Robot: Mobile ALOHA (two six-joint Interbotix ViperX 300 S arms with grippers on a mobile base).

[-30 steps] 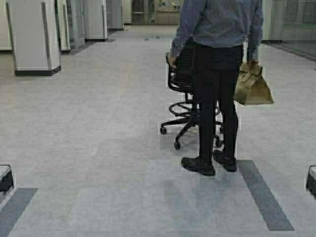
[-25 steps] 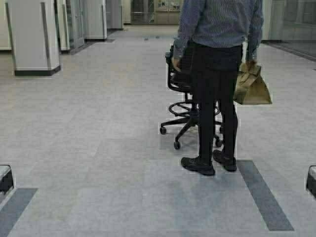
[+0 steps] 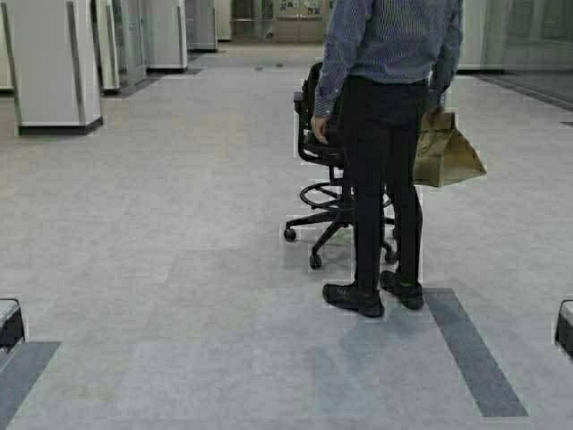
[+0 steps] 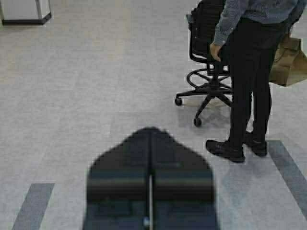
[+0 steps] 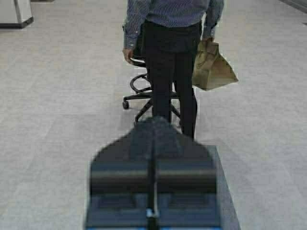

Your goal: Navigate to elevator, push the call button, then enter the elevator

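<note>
Nearest to the robot are its own two arms, held low at the sides. The left hand (image 4: 149, 139) has its two fingers pressed together, with only a thin seam between them, and it points forward over the grey floor (image 3: 179, 269). The right hand (image 5: 154, 125) is closed in the same way and holds nothing. In the high view only a corner of each arm shows at the lower edges.

A little farther, in front and somewhat to the right, a person (image 3: 380, 143) stands with the back to the robot. One hand of the person hangs beside a black office chair (image 3: 322, 179) on wheels, and the other carries a brown paper bag (image 3: 443, 148). A dark stripe (image 3: 470, 349) in the floor runs just beside the person's shoes.

Far away on the left stand white pillars (image 3: 54, 67) and a corridor goes on behind them.

The elevator and the call button are not visible in any view, so I cannot tell in which direction they lie from the hands, nor which arm is nearer. I judge the robot is in the driving part of the task, and the free way forward seems to be left of the chair.
</note>
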